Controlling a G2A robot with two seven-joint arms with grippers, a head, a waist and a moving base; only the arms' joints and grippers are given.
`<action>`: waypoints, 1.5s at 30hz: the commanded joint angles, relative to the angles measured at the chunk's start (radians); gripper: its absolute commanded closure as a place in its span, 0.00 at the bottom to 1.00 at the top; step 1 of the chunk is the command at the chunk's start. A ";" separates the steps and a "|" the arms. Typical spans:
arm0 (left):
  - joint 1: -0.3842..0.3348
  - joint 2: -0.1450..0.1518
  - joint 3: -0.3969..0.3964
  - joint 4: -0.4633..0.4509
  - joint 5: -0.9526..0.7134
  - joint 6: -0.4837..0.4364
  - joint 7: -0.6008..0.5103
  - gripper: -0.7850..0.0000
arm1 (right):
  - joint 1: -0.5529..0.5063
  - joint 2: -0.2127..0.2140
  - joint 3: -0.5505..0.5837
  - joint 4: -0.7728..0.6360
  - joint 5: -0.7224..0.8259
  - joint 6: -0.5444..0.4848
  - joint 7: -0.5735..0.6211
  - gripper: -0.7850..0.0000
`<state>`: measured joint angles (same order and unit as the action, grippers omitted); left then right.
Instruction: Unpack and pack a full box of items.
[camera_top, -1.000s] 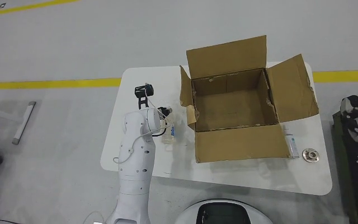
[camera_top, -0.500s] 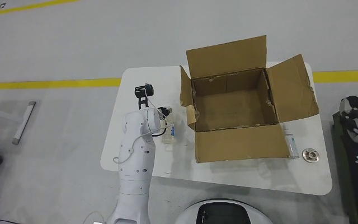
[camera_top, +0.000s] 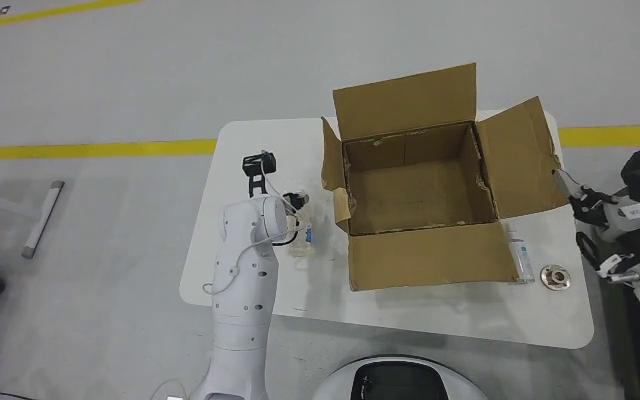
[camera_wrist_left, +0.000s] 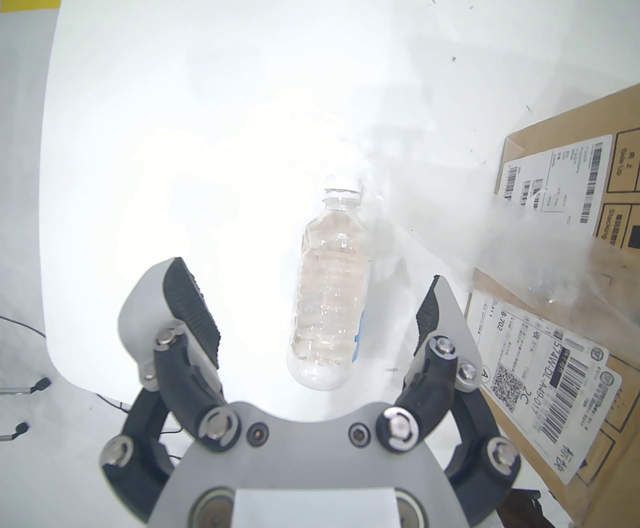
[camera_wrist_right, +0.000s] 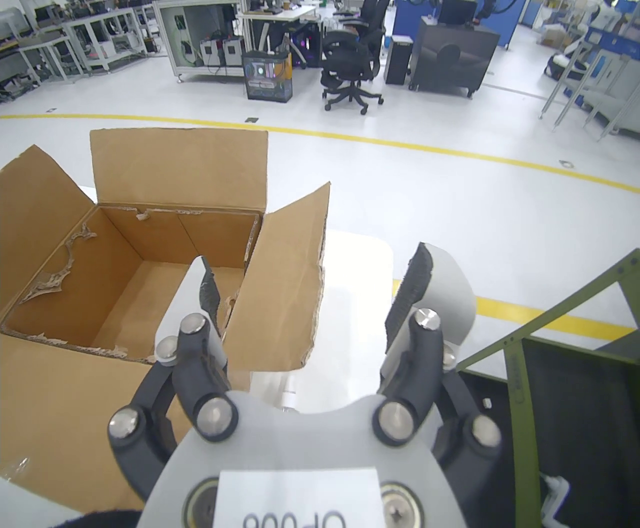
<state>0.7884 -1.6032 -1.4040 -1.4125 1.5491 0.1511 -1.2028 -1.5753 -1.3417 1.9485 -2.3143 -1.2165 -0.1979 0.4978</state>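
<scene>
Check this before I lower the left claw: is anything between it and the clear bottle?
Nothing visible. The left claw hangs open above the clear bottle, which lies on its side on the white table; the cardboard box stands apart, off to one side.

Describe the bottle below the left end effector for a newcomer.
Find the open cardboard box on the white table. Beside its labelled wall a clear bottle lies on its side, below the left end effector. The other bottle, across the box, sits by a round metal piece.
</scene>
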 joint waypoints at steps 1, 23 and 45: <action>0.021 0.007 -0.004 -0.021 0.003 -0.079 -0.004 0.00 | 0.004 0.001 -0.024 0.004 -0.031 0.013 -0.016 1.00; 0.059 0.027 -0.001 -0.034 -0.030 -0.238 -0.117 0.00 | -0.035 0.011 0.088 -0.014 0.065 0.087 -0.008 1.00; -0.065 0.027 0.036 0.275 -0.114 -0.172 -0.040 0.54 | 0.117 0.054 0.265 0.205 0.555 0.152 0.307 0.97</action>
<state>0.7267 -1.5766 -1.3692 -1.1437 1.4368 -0.0217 -1.2440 -1.4624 -1.2891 2.2172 -2.1145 -0.6792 -0.0453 0.7922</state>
